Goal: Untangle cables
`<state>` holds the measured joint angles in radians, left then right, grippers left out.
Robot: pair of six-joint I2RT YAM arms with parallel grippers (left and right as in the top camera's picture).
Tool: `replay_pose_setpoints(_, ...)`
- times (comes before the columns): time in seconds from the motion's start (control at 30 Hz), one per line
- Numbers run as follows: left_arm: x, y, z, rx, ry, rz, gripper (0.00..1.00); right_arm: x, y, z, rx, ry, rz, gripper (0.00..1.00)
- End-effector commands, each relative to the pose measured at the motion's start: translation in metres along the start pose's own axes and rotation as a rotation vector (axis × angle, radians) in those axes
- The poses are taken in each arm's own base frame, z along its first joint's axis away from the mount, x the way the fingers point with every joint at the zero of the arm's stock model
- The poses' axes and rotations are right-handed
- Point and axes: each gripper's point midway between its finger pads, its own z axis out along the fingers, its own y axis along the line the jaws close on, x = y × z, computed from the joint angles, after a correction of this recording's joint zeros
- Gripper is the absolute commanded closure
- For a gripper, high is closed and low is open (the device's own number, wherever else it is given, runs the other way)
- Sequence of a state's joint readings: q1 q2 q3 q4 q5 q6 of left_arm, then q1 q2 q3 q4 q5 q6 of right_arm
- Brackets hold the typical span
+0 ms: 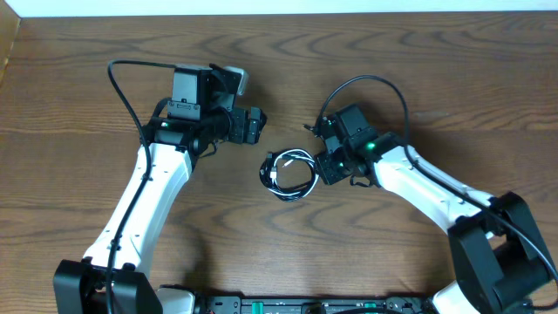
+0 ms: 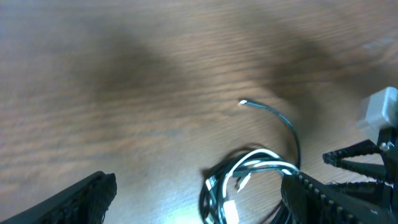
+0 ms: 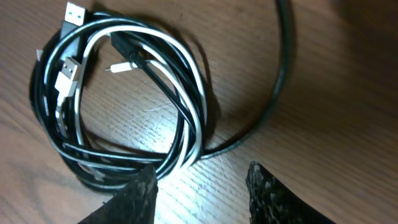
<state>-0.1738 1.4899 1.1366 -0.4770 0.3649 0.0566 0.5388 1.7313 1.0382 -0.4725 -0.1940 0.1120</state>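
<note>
The cables (image 1: pixel 289 174), one black and one white, lie wound together in one small loop on the wood at mid-table. My right gripper (image 1: pixel 324 166) sits at the loop's right edge. In the right wrist view the cables (image 3: pixel 124 93) fill the upper left. My right gripper (image 3: pixel 202 193) is open over bare wood, its left finger (image 3: pixel 134 199) overlapping the loop's lower strands. A black tail (image 3: pixel 283 74) curves away from the loop. My left gripper (image 1: pixel 255 125) hovers up-left of the loop. In its wrist view my left gripper (image 2: pixel 199 205) is wide open, and the cables (image 2: pixel 249 168) lie near its right finger (image 2: pixel 329 199).
The wooden table (image 1: pixel 436 87) spreads on all sides. Thick black arm wires arch over the left arm (image 1: pixel 122 87) and the right arm (image 1: pixel 366 80). A box corner (image 1: pixel 7 44) shows at the far left edge.
</note>
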Motion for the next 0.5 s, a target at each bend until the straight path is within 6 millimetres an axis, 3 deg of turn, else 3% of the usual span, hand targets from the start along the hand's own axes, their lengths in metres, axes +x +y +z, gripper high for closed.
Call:
replay_pose_setpoints(0.0, -0.001, 0.013, -0.007, -0.090, -0.004, -0.062, 0.10, 0.008, 0.010, 0.010, -0.032, 0.030, -0.083, 0.57)
replay_pose_setpoints(0.47, 0.010, 0.018, -0.008, -0.117, 0.039, -0.073, 0.10, 0.004, 0.018, 0.032, -0.043, 0.013, -0.116, 0.58)
